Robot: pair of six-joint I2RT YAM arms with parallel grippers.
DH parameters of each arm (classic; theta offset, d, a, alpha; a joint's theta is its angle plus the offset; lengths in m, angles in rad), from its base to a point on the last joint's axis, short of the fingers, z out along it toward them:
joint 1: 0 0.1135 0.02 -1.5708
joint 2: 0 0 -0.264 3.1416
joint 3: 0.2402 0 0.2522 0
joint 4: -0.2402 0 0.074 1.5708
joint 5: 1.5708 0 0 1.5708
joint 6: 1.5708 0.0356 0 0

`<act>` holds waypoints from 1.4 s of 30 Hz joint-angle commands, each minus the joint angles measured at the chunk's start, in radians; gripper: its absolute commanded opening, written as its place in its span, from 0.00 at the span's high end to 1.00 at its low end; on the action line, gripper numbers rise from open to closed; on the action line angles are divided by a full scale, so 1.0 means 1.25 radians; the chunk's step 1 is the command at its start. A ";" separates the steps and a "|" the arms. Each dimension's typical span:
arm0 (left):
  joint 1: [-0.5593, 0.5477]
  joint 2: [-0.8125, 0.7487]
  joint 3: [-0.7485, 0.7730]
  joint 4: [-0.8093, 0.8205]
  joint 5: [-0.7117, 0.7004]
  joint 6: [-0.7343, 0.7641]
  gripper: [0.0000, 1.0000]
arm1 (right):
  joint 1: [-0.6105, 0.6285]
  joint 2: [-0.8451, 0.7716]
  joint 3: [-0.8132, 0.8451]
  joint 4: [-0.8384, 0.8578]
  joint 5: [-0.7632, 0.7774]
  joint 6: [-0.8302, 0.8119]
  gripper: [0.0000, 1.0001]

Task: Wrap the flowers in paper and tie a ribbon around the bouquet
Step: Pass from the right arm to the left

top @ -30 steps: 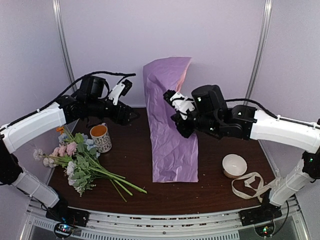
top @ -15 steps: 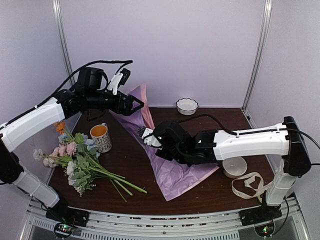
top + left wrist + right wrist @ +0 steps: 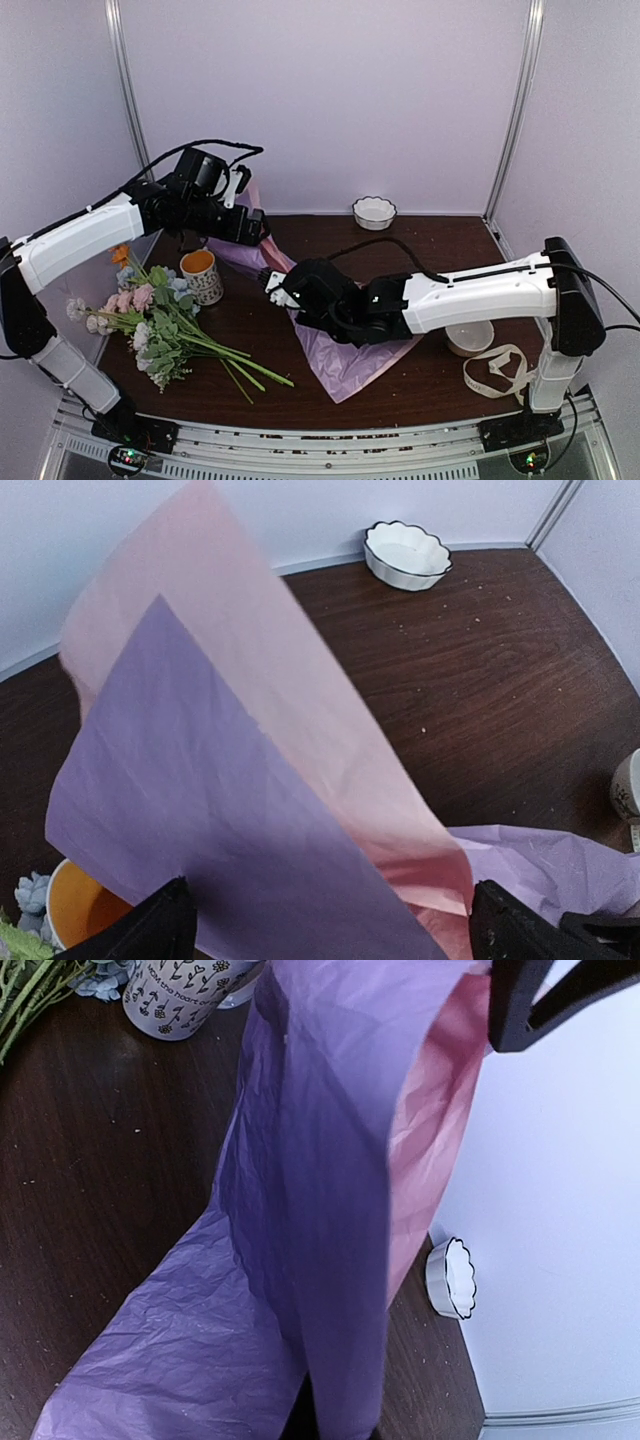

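The paper (image 3: 345, 350), lilac with a pale pink underside, lies crumpled across the middle of the table, its far end rising toward the left arm. My right gripper (image 3: 284, 289) is well above the table and shut on a fold of it; in the right wrist view the paper (image 3: 320, 1210) climbs from the hidden jaws. My left gripper (image 3: 257, 228) is wide open at the raised end, where the paper (image 3: 250, 810) stands loose between its fingertips (image 3: 165, 925). The flowers (image 3: 160, 320) lie at the left front. The ribbon (image 3: 500, 370) lies in loops at the right front.
A patterned mug (image 3: 203, 275) with an orange inside stands beside the flowers, close under the left gripper. A scalloped white bowl (image 3: 374, 212) sits at the back wall. A second white bowl (image 3: 468, 338) sits beside the ribbon, under the right forearm.
The right gripper swung the upright paper down and left, laying it over the table. The left gripper opened fully and dropped a little toward the paper's raised end.
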 commanded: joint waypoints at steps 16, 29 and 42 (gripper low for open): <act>-0.003 -0.165 -0.172 0.005 0.011 -0.124 0.02 | 0.000 0.030 0.035 0.025 0.036 0.005 1.00; -0.004 -0.189 -0.261 0.069 0.025 -0.146 0.24 | -0.001 0.030 0.034 0.028 0.022 0.011 1.00; -0.003 -0.224 -0.286 0.220 0.104 0.058 1.00 | -0.115 -0.171 -0.066 -0.012 -0.517 0.236 0.28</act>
